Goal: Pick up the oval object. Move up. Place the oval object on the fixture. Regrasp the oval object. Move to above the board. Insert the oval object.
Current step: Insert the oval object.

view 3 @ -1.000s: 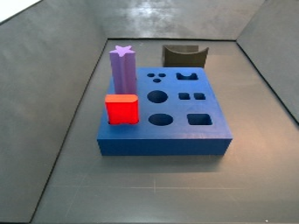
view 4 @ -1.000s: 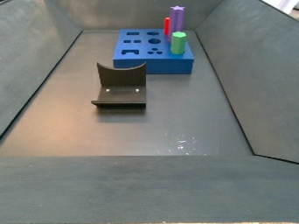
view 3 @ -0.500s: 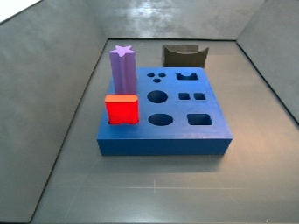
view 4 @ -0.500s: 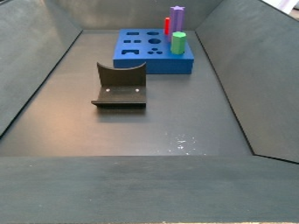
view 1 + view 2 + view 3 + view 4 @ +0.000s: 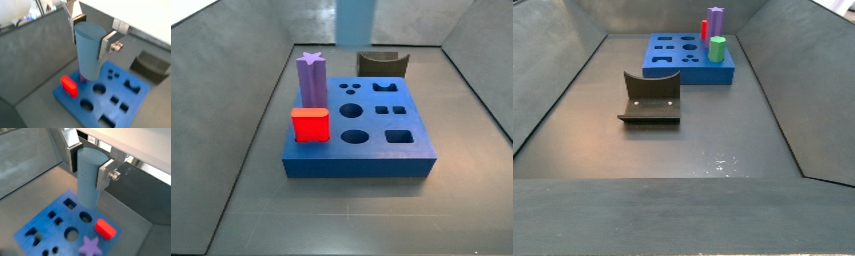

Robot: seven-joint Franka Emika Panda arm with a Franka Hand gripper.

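Observation:
My gripper (image 5: 90,37) (image 5: 89,168) is shut on the oval object (image 5: 89,52) (image 5: 87,185), a smooth grey-blue peg hanging upright between the silver fingers (image 5: 107,44). It hangs high over the blue holed board (image 5: 130,102) (image 5: 47,233), beside the purple peg. In a side view only the peg's lower end (image 5: 354,22) shows at the top edge, above the board's far side (image 5: 372,155); the gripper itself is out of frame there. The dark fixture (image 5: 382,64) (image 5: 649,98) (image 5: 152,64) stands on the floor beyond the board.
A purple star-topped peg (image 5: 310,75) (image 5: 89,247) and a red block (image 5: 310,124) (image 5: 69,85) (image 5: 105,228) stand in the board. A green piece (image 5: 718,48) shows by the purple peg (image 5: 715,20). Sloping grey walls (image 5: 238,120) enclose the floor.
The oval object's lower end has come into a side view at the top edge, above the board. Board, pegs and fixture have not moved.

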